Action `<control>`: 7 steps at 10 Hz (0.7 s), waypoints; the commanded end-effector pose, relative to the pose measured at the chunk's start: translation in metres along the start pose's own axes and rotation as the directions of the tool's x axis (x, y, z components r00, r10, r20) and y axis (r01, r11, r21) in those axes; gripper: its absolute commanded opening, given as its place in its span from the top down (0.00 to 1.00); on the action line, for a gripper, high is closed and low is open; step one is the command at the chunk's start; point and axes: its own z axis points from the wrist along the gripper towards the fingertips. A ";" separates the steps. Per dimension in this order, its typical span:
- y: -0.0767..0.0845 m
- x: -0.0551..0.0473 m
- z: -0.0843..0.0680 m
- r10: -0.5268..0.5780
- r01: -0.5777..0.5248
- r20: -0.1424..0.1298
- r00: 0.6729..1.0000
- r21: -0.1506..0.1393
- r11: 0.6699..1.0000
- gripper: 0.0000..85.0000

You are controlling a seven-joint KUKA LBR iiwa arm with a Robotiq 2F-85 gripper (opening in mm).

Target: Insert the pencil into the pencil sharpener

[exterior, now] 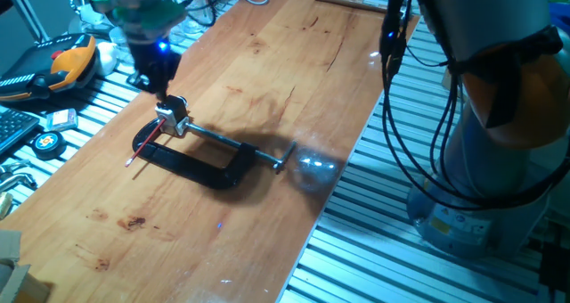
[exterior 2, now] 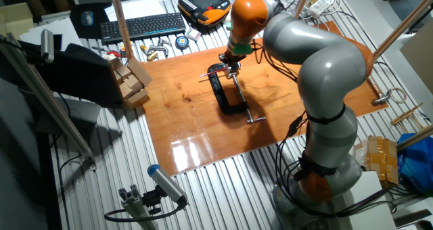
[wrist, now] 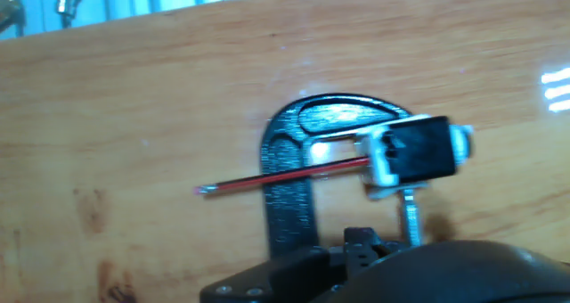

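Hand view: wooden table [wrist: 134, 98] fills the frame, with a black C-clamp [wrist: 289, 178] at centre, its lower part cut off behind the dark hand housing along the bottom edge. Pencil sharpener [wrist: 414, 153], a silver-white block with a black top, sits held in the clamp's opening; its outline is blurred. Pencil [wrist: 285, 174], thin and red, lies nearly level across the clamp's spine, its right end meeting the sharpener's left face; how far it has entered cannot be made out. Silver screw rod [wrist: 410, 218] runs down from the sharpener and vanishes behind the housing. Fingers are not distinguishable in this view. One fixed view: gripper [exterior: 166, 96] hangs just above the sharpener [exterior: 173, 117]; whether the fingers are spread, closed, or touching anything cannot be told, as they merge into a dark mass. Pencil [exterior: 147, 144] slants down-left from the sharpener, over the clamp [exterior: 191, 162]; screw rod [exterior: 233, 144] extends right to a crossbar handle. Other fixed view: the arm's bulk hides much of the far table [exterior 2: 196, 128]; clamp [exterior 2: 229, 98] and pencil [exterior 2: 210, 74] appear very small beneath the gripper [exterior 2: 233, 62].
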 end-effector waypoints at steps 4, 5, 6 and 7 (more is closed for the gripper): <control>-0.021 0.009 -0.005 -0.006 0.006 -0.016 1.000 -0.002 1.000 1.00; -0.024 0.009 -0.007 -0.013 0.013 -0.027 1.000 0.000 1.000 1.00; -0.030 0.008 -0.011 -0.032 0.032 -0.039 0.999 -0.001 0.999 1.00; -0.032 0.009 -0.011 -0.035 0.035 -0.034 0.999 0.006 0.999 1.00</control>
